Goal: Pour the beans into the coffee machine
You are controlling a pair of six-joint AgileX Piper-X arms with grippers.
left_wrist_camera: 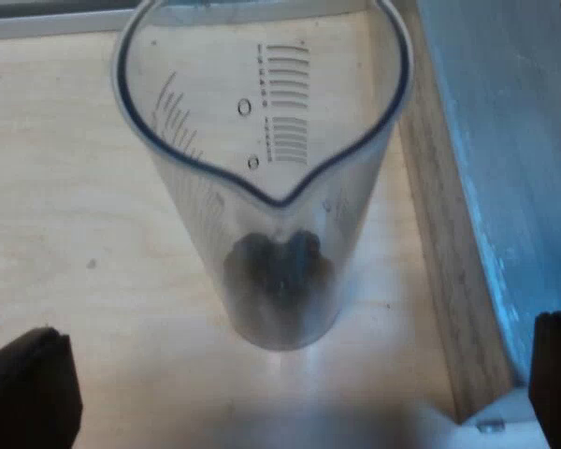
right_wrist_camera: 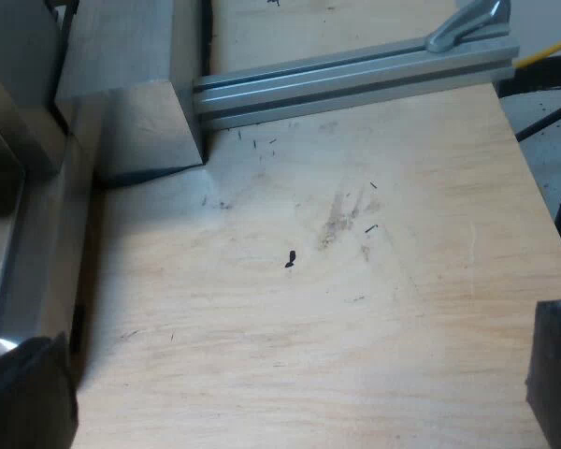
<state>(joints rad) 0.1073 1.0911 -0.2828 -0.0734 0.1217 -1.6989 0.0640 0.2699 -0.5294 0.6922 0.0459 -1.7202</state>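
Standing upright at the left gripper's (left_wrist_camera: pixel 294 379) twelve o'clock: measuring glass (left_wrist_camera: pixel 262 168).
Dark beans (left_wrist_camera: pixel 279 273) lie in its bottom; it rests on the wooden table (left_wrist_camera: pixel 65 206). Both the left and right gripper (right_wrist_camera: pixel 294 393) are spread wide, holding nothing.

Spread wide, angled downward: left claw (left_wrist_camera: pixel 290 383), right claw (right_wrist_camera: pixel 290 383).

Pale wooden desk (right_wrist_camera: pixel 355 327); a measuring glass (left_wrist_camera: pixel 262 234) stands upright on it; an aluminium rail (right_wrist_camera: pixel 355 82) and a dark speck (right_wrist_camera: pixel 290 259) lie there.
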